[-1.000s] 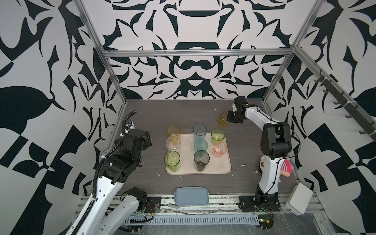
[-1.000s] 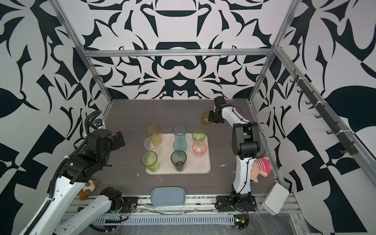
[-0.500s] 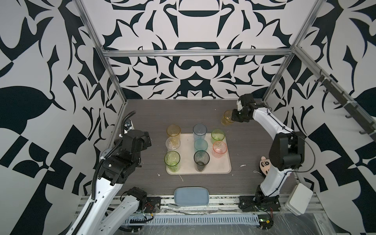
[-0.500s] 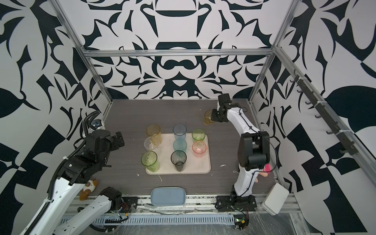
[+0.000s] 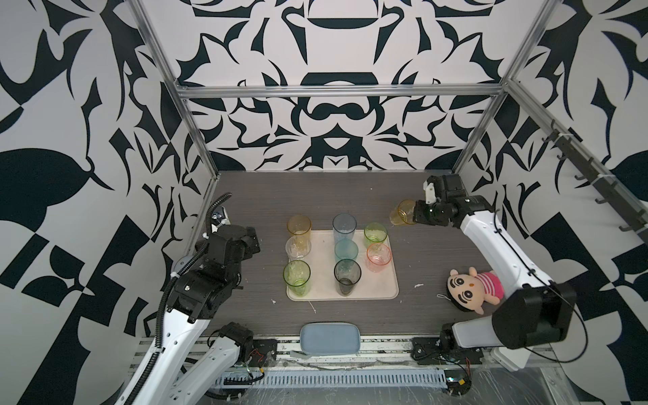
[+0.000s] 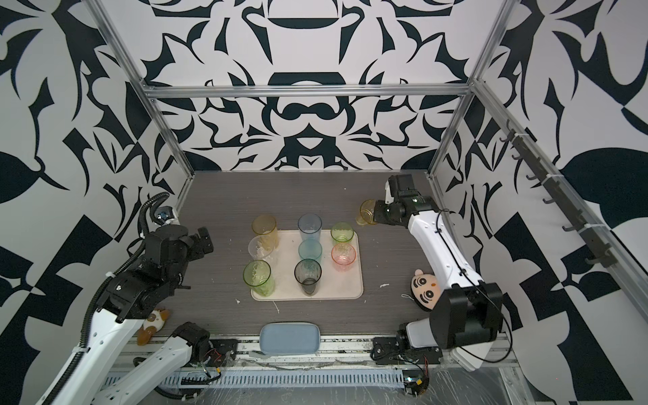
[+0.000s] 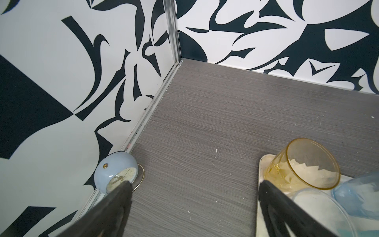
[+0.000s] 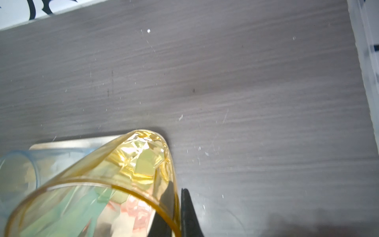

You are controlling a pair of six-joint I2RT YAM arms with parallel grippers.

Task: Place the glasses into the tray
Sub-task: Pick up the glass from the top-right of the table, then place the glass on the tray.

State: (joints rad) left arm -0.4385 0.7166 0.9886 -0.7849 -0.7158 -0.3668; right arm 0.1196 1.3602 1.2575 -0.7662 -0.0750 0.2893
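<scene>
My right gripper (image 5: 413, 214) (image 8: 177, 190) is shut on the wall of a yellow glass (image 5: 402, 212) (image 6: 366, 211) (image 8: 123, 174), one finger inside it and one outside. The glass hangs tilted above the table, off the back right corner of the cream tray (image 5: 387, 287) (image 6: 352, 284). Several tinted glasses stand in the tray, among them amber (image 5: 299, 226), blue (image 5: 344, 226), pink (image 5: 378, 256) and smoky grey (image 5: 347, 275). My left gripper (image 5: 253, 239) (image 7: 194, 186) is open and empty, left of the tray near the amber glass (image 7: 301, 164).
A blue-grey pad (image 5: 329, 337) lies at the table's front edge. A plush doll (image 5: 473, 287) lies on the right beside my right arm. A small blue clock (image 7: 117, 174) sits against the left wall and a small toy (image 6: 154, 322) lies at the front left.
My right gripper has carried the yellow glass a little to the right and toward the front. The right arm's elbow has dropped low at the front right, uncovering the doll. The left arm has hardly moved.
</scene>
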